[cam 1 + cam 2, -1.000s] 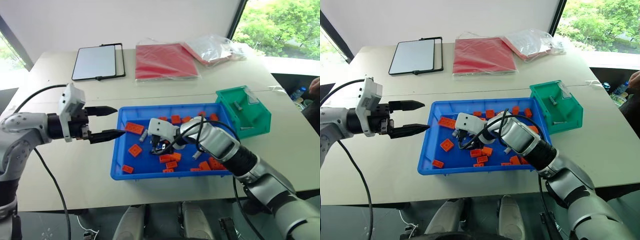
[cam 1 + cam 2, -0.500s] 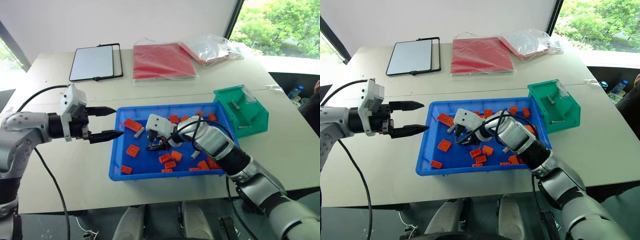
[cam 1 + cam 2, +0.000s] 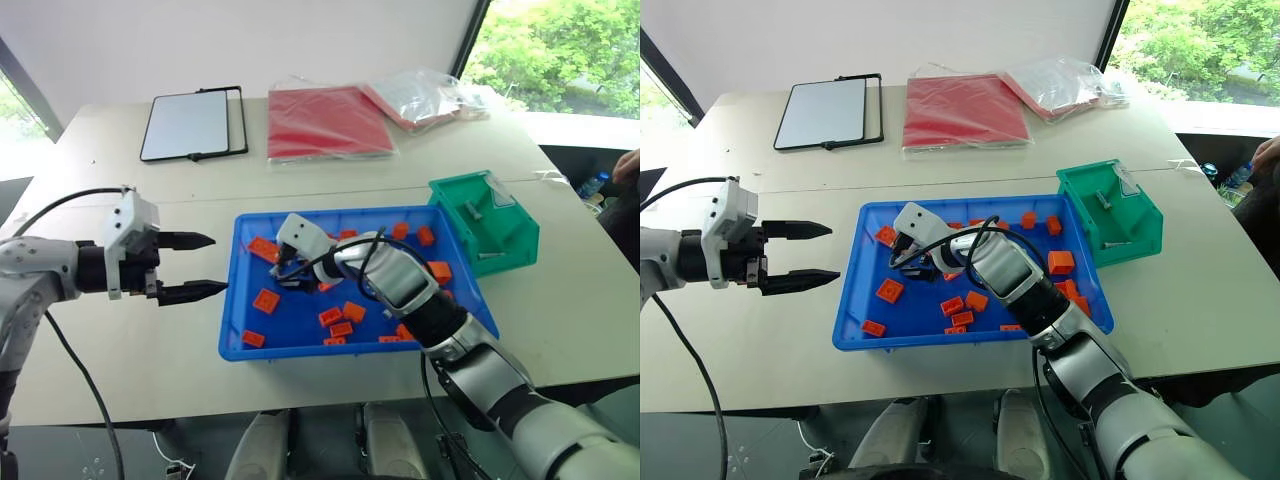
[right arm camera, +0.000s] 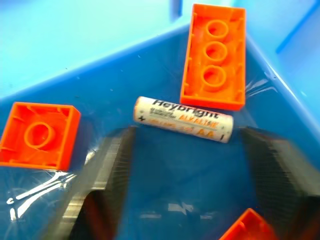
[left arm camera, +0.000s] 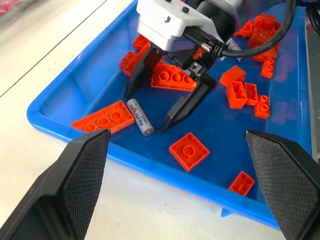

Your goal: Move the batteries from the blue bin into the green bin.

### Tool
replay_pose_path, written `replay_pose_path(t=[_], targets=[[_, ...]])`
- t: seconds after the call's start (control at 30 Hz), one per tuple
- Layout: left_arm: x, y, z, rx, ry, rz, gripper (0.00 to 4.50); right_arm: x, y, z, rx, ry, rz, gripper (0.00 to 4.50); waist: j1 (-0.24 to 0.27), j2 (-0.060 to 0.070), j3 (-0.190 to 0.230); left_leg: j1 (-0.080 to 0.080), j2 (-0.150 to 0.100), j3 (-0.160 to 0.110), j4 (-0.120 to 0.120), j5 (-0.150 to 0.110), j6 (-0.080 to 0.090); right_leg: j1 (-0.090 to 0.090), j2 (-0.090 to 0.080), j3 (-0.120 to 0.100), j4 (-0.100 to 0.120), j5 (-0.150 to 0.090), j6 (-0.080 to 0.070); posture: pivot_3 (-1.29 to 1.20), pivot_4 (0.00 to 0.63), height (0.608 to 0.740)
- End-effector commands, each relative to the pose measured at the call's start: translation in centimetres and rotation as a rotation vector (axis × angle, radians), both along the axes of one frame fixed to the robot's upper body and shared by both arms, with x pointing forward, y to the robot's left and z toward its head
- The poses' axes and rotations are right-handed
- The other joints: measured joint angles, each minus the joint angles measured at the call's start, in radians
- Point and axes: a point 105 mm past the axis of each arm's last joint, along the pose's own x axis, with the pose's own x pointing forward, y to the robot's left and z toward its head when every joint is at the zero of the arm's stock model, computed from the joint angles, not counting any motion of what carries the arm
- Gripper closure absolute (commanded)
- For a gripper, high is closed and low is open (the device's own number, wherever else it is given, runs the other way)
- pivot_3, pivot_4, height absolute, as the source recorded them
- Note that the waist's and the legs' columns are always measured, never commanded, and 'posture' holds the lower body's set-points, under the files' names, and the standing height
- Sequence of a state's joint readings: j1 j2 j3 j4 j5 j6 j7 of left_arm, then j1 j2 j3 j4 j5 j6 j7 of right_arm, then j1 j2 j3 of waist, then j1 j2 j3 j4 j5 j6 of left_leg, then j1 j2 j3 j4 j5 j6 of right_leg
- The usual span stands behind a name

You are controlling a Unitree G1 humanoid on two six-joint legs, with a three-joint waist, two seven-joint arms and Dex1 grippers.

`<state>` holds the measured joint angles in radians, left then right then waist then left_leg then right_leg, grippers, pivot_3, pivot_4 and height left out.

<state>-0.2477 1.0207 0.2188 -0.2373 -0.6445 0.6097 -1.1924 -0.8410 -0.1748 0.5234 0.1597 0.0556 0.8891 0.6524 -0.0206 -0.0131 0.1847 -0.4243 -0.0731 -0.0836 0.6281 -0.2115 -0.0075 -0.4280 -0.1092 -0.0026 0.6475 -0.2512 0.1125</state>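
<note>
Now the right hand [image 5: 156, 107] sits wide open, empty, fingers straddling a battery [image 5: 140, 116] lying flat at the blue bin's [image 3: 232, 345] 10 o'clock corner, beside an orange brick [image 5: 103, 118]. Best to lower squarely and pinch mid-body, avoiding the brick. Left hand [image 3: 200, 267] hovers open, empty, over the tabletop [image 3: 150, 370] at the bin's 9 o'clock. Green bin [image 3: 500, 240] waits at 3 o'clock.
</note>
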Motion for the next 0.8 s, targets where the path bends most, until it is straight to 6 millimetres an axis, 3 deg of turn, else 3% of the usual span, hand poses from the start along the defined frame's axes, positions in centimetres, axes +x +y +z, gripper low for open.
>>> replay_pose_path(t=[0.03, 0.67, 0.8], targets=[[0.0, -0.2, 1.6, -0.016, -0.060, -0.002, 0.00, -0.2, 0.1, 0.6, 0.036, 0.013, -0.015, 0.02, 0.000, 0.000, 0.000, 0.000, 0.000, 0.000, 0.000, 0.000, 0.000, 0.000, 0.000, 0.000, 0.000, 0.000, 0.000, 0.00, 0.150, 0.731], [0.5, -0.5, 2.2, -0.017, -0.066, -0.015, 0.00, -1.0, 1.4, -0.3, 0.159, 0.197, -0.172, 0.02, -0.002, 0.000, 0.000, 0.000, 0.000, 0.000, 0.000, 0.000, 0.000, 0.000, 0.001, 0.000, 0.000, 0.000, 0.000, 0.00, 0.150, 0.731], [0.4, -0.6, 2.2, -0.018, -0.065, -0.021, 0.00, -0.9, 1.3, -0.5, 0.146, 0.188, -0.171, 1.70, -0.002, 0.000, 0.000, 0.000, 0.000, 0.000, -0.001, 0.000, 0.000, 0.000, 0.001, 0.000, 0.000, 0.000, 0.000, 0.00, 0.150, 0.731]])
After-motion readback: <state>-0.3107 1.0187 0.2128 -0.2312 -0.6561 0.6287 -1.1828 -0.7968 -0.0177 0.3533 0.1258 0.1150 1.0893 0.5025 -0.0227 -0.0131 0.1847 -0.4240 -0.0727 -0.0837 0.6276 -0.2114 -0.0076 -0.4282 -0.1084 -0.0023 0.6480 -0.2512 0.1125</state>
